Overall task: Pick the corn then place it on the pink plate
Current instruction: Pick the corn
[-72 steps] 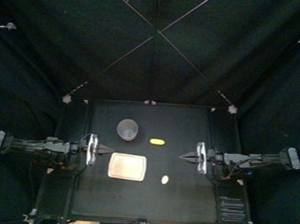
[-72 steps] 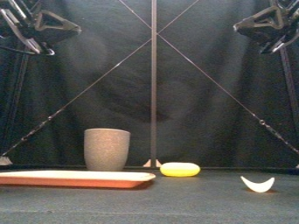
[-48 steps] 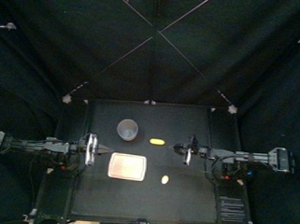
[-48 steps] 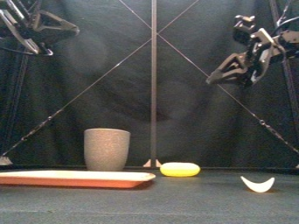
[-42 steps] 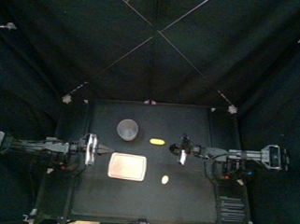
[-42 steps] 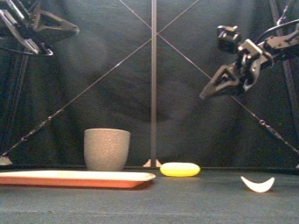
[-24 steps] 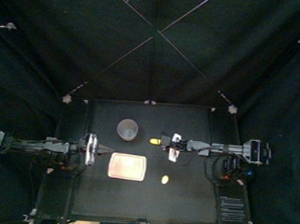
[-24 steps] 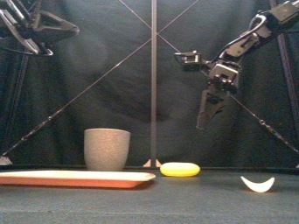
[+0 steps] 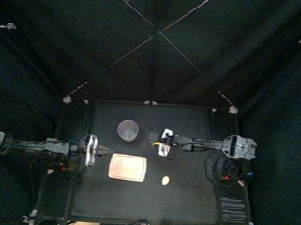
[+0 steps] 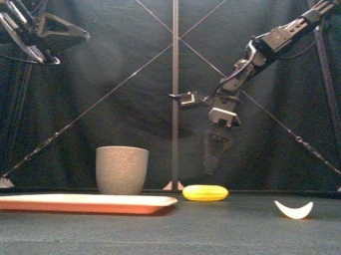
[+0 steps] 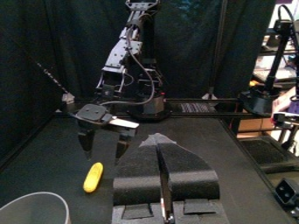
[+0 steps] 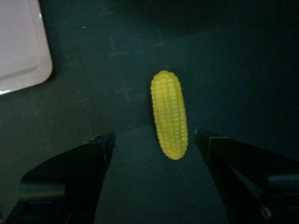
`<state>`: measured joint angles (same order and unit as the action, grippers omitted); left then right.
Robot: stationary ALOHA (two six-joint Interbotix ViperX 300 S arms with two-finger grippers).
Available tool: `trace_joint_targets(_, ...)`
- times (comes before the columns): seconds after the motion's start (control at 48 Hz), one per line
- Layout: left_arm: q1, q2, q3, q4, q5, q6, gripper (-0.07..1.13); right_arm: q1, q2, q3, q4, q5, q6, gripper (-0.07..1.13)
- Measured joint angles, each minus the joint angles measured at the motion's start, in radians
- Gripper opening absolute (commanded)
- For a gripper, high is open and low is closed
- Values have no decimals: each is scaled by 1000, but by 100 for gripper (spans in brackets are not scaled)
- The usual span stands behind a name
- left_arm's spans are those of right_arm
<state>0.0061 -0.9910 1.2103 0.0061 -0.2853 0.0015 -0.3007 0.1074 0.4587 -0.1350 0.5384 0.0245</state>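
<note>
- The right gripper (image 10: 213,161) hangs above the desk (image 9: 187,196) with its jaws spread wide and holding nothing.
- The corn (image 12: 169,114) lies flat on the desk directly under it. In the right wrist view one jaw stands on each side of the cob's long flanks.
- The cob's long axis runs left to right, so the jaws would close across its narrow width. I judge that a straight drop is all that is left before the pinch.
- The pink plate (image 9: 126,167) sits empty, left of the corn and nearer the front. The grey cup (image 9: 128,131) stands just left of the corn.
- The left gripper (image 9: 92,151) rests at the left edge with its jaws pressed together, farther from the corn than the right one.
- Compared with half a second ago, the right gripper has come down and moved left to sit over the cob. The corn, plate and cup have not moved.
</note>
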Motion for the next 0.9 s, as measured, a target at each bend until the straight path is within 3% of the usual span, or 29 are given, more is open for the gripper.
trace_joint_targets(0.562, -2, -2, 14, 2, 0, 0, -4, -57, 138, -57, -2, -5, 2, 101)
trace_joint_targets(0.708, 0, -2, 14, 2, 0, 2, -4, -49, 143, -57, 2, -5, 6, 89)
trace_joint_targets(0.896, 0, -2, 15, 2, 0, 0, -4, -23, 144, -63, 14, -5, 14, 61)
